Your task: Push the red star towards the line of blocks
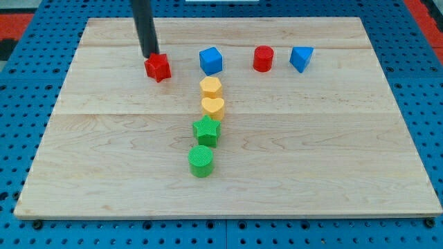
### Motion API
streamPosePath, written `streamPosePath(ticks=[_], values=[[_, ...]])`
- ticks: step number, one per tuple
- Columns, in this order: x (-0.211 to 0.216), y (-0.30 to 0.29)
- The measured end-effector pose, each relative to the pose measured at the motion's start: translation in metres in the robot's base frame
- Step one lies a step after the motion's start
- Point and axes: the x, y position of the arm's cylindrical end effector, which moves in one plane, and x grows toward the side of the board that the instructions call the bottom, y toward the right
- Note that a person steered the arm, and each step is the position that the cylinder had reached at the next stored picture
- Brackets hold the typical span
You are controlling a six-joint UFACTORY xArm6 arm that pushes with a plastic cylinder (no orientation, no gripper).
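Note:
The red star [158,67] lies on the wooden board [104,159] at the upper left of the view. My tip [149,55] is at the star's upper left edge, touching or almost touching it. A line of blocks runs down the middle: a yellow hexagon [211,87], a yellow heart [212,107], a green star [206,130] and a green cylinder [201,161]. The red star sits to the left of and a little above the line's top end.
A blue cube [211,60] stands just above the line's top. A red cylinder [263,59] and a blue triangular block [301,58] lie further right along the top. Blue pegboard [21,104] surrounds the board.

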Motion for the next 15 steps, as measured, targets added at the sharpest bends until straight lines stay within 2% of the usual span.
streamPosePath(ticks=[3, 4, 6, 7, 9, 12, 13, 15], values=[[0.067, -0.011], [0.062, 0.029], [0.044, -0.001], [0.030, 0.042], [0.035, 0.141], [0.057, 0.198], [0.089, 0.226], [0.192, 0.219]])
